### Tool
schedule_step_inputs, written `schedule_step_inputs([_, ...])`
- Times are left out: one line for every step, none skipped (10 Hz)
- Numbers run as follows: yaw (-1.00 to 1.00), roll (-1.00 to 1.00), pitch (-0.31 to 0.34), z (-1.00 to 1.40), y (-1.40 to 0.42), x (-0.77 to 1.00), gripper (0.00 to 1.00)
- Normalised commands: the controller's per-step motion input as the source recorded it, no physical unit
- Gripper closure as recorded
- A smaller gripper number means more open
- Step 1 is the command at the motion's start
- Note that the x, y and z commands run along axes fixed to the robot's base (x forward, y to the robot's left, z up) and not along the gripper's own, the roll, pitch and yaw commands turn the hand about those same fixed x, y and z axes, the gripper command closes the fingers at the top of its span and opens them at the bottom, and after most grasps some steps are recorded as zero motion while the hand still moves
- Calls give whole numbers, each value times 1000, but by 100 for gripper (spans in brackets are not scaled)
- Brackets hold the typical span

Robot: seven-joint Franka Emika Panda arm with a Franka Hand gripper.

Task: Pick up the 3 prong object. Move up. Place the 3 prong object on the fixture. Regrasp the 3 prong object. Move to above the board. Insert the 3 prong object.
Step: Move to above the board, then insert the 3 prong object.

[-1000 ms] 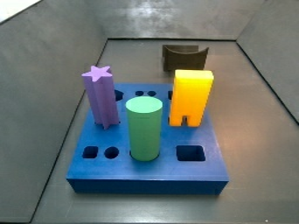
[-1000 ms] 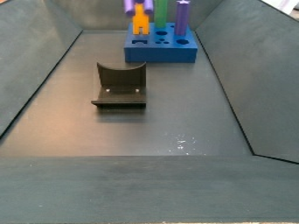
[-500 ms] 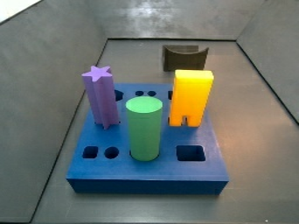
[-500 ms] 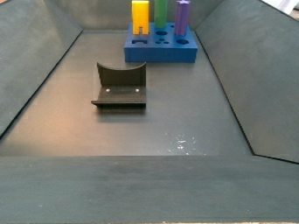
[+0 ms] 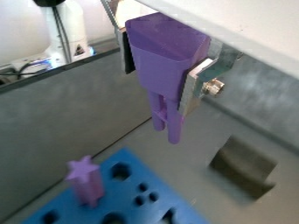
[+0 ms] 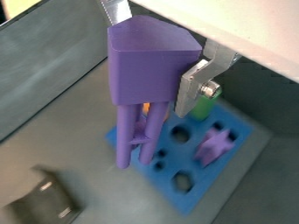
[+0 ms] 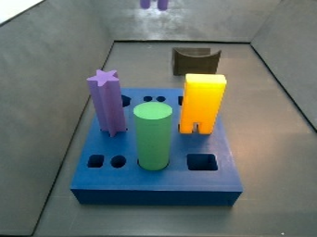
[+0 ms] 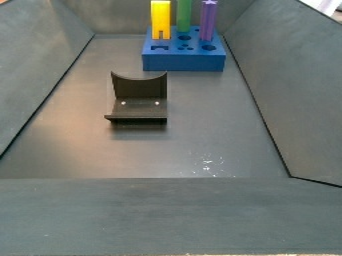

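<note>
hanging high above the board [image 6: 193,171], the gripper [image 5: 163,66] pinches the 3 prong object [image 5: 163,61] between its silver plates, prongs pointing down — both wrist views show the light-purple piece clamped at its wide upper end. in a side view only the prong tips [image 7: 154,5] peek in at the very top edge, so the piece is well clear of everything on the floor. the fixture [image 8: 136,98] stands bare, apart from the board, with nothing resting in its notch.

judging from this, the pick-up and the fixture steps look done, and the arm seems to be at the "move to above the board" stage. the star post [image 7: 107,104], green cylinder [image 7: 154,136] and yellow block [image 7: 205,103] already sit in their holes. what is left — lining the prongs over the small holes [image 7: 154,99] at the board's back edge, lowering, and letting go.
</note>
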Motion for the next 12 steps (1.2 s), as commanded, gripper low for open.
schedule_step_inputs([-52, -539, -33, 25, -63, -97, 100])
schedule_step_inputs([-33, -363, -29, 13, -41, -72, 100])
schedule_step_inputs([-20, -207, -23, 12, -15, -49, 100])
schedule_step_inputs([0, 0, 9, 0, 0, 0, 100])
schedule_step_inputs([0, -7, 0, 0, 0, 0, 100])
schedule_step_inputs([0, -26, 0, -14, 0, 29, 100])
schedule_step_inputs([-111, -71, 0, -34, 14, 9, 100])
schedule_step_inputs([-166, -110, 0, -46, 57, 46, 100])
schedule_step_inputs([-157, -143, 0, -120, 126, 29, 100])
schedule_step_inputs([-254, -130, 20, -166, 197, 60, 100])
schedule_step_inputs([-383, -317, 19, -114, 229, 23, 100])
schedule_step_inputs([-391, -350, 46, -100, 226, 23, 100])
